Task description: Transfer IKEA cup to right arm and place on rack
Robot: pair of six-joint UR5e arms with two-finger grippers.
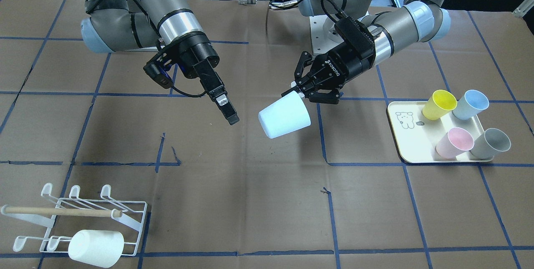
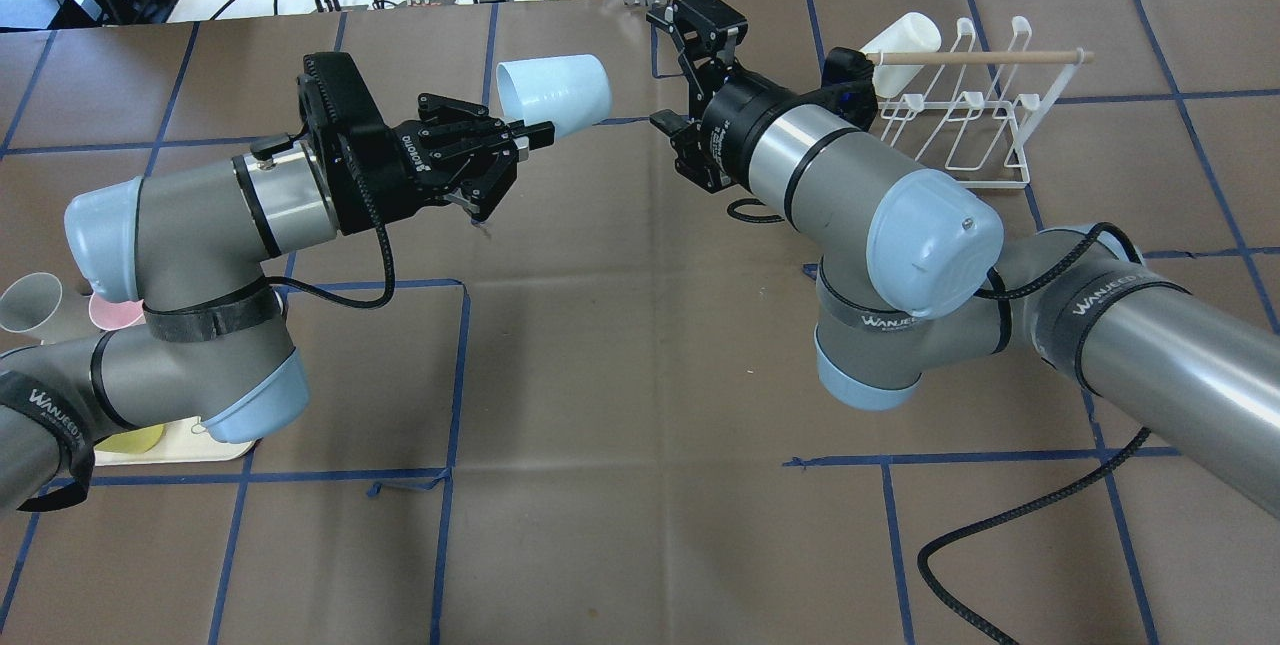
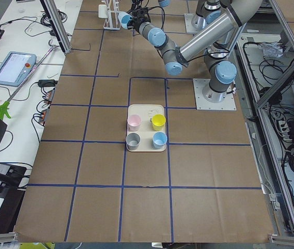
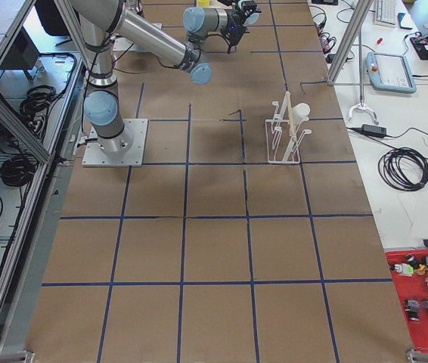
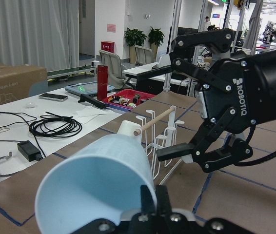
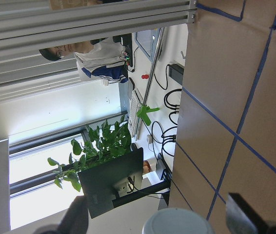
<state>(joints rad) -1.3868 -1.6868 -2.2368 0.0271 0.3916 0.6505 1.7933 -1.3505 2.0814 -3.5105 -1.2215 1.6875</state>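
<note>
My left gripper (image 1: 297, 92) is pinched onto the rim of the pale blue cup (image 1: 283, 118), one finger inside the mouth as the left wrist view shows. It holds the cup in the air, well apart from the rack (image 1: 96, 206). The cup's long axis lies nearly level, mouth toward my left wrist, closed base pointing toward the rack. My right gripper (image 2: 662, 70) hangs between cup and rack, spread wide and facing that base — near it, not touching. So I judge the take falls to my rack-side arm, coming in along that axis. My right wrist camera catches only a sliver of the base at its lower edge, both fingers blurred — whether the cup is centred between them I cannot tell.
</note>
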